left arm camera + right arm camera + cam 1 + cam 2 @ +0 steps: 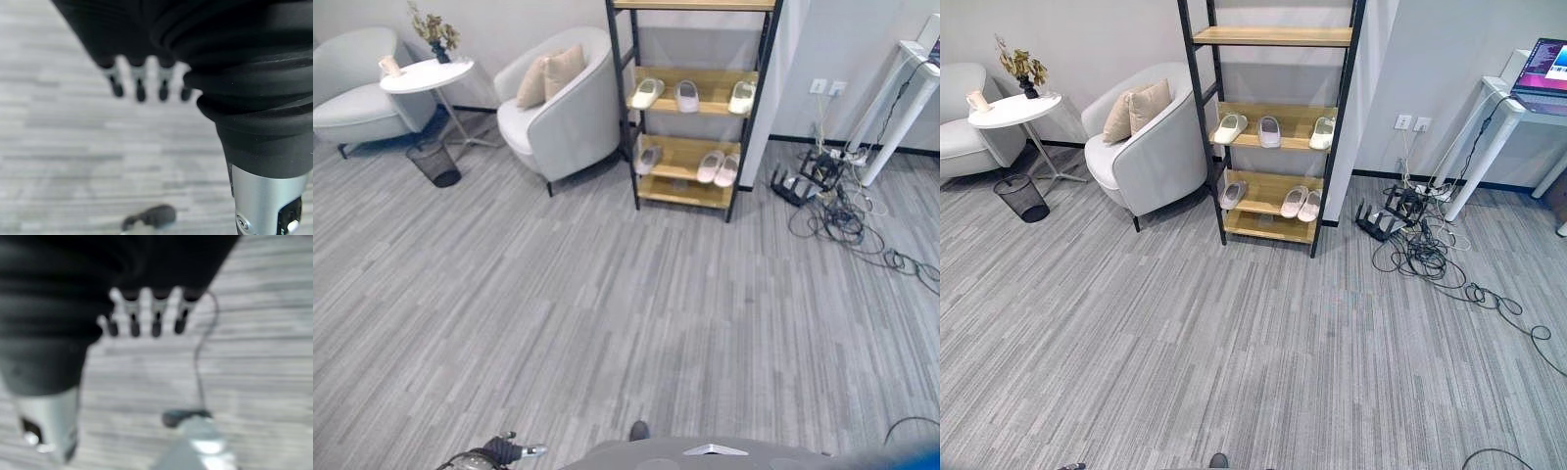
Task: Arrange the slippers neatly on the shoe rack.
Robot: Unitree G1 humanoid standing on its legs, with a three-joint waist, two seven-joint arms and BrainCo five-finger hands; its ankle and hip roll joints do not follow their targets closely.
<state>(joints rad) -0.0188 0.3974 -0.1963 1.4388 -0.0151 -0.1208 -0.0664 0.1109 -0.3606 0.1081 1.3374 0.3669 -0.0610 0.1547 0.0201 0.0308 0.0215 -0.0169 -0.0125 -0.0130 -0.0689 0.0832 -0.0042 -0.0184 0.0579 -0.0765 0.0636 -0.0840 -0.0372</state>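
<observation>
Slippers (1269,131) on shoe rack (1273,37); laptop (1549,67) rightward.

A tall black-framed shoe rack with wooden shelves (1273,37) stood at twelve o'clock on the grey striped carpet floor (1185,343). Its middle shelf carried a cream slipper (1228,128) at nine o'clock, a pale pink slipper (1269,131) in the centre and a white slipper (1322,133) at three o'clock. The shelf below held a grey slipper (1232,194) and a pink pair (1300,203), side by side.
</observation>
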